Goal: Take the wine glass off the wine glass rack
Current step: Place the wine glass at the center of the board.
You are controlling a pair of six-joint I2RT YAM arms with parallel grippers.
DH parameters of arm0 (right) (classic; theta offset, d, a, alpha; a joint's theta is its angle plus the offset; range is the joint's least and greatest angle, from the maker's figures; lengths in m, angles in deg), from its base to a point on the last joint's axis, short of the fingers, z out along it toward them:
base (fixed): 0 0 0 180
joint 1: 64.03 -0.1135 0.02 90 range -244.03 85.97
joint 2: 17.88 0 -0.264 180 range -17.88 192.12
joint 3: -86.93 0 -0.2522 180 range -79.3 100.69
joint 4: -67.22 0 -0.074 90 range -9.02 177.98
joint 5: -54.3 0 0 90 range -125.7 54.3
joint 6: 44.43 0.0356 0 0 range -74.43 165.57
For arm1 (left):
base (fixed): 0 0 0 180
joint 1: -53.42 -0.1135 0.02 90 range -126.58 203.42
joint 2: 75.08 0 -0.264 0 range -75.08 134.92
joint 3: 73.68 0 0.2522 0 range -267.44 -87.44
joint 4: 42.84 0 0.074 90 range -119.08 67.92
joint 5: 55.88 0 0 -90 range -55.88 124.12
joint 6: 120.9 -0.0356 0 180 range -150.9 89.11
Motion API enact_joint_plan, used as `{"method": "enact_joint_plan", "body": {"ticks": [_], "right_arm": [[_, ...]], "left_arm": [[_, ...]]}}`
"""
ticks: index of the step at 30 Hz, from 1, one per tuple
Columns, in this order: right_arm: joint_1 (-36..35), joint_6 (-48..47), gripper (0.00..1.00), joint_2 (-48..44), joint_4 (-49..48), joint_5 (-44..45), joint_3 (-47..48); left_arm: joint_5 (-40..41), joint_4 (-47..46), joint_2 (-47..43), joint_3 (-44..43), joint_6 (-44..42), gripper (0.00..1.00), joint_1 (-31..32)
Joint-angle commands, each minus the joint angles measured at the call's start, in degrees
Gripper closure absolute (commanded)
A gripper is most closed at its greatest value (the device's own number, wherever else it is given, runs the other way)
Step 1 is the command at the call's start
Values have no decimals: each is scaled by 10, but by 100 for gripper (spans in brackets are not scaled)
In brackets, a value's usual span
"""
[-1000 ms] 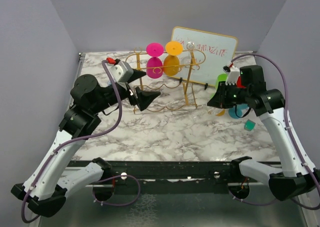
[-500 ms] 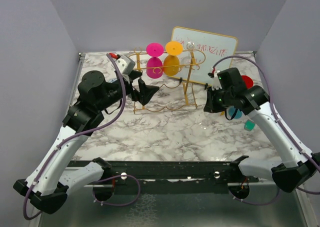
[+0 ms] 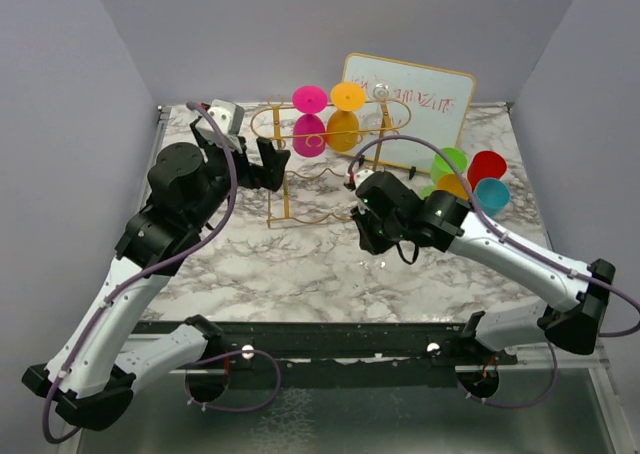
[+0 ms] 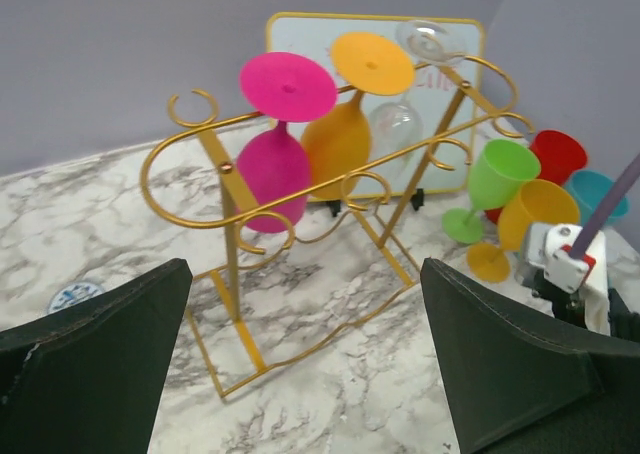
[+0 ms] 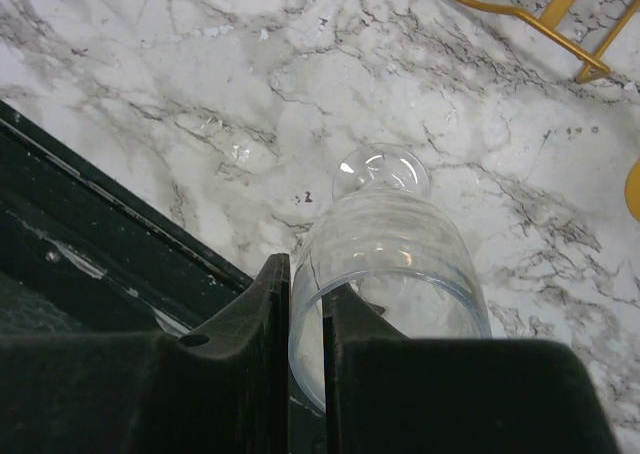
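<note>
The gold wire wine glass rack [image 3: 281, 189] stands at the back of the marble table, also in the left wrist view [image 4: 228, 224]. A pink glass [image 4: 272, 169], an orange glass [image 4: 337, 144] and a clear glass [image 4: 397, 124] hang upside down from it. My left gripper [image 4: 303, 269] is open in front of the rack's left end, with nothing between its fingers. My right gripper [image 3: 378, 236] hovers over the table in front of the rack. It is shut [image 5: 306, 279] on the rim of a clear wine glass [image 5: 400, 244], one finger inside the bowl and one outside.
A gold-framed whiteboard [image 3: 420, 104] leans behind the rack. Green [image 3: 449, 164], red [image 3: 487, 166], orange [image 3: 452, 186] and teal [image 3: 490, 194] glasses stand to the rack's right. The black front rail [image 5: 90, 224] runs below the held glass.
My right arm has swung left from beside the coloured glasses to the table's middle in front of the rack. My left gripper has pulled back towards the rack's left end.
</note>
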Motion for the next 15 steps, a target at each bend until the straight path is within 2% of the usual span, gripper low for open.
{"method": "enact_joint_plan", "body": {"ticks": [1,2,4,11,15], "right_arm": [[-22,2,100,17,-70,37,6],[-25,1,100,18,-89,30,2],[-27,-4,100,32,-104,14,7],[-30,-25,100,73,-145,-7,7],[-33,-33,100,104,-138,-9,25]], "left_arm": [[174,106,29,-57,4,1,1],[211,120,29,-62,1,1,-1],[237,114,20,-63,-4,1,-7],[210,156,59,-105,-7,1,-36],[203,145,59,-106,-20,1,-73]]}}
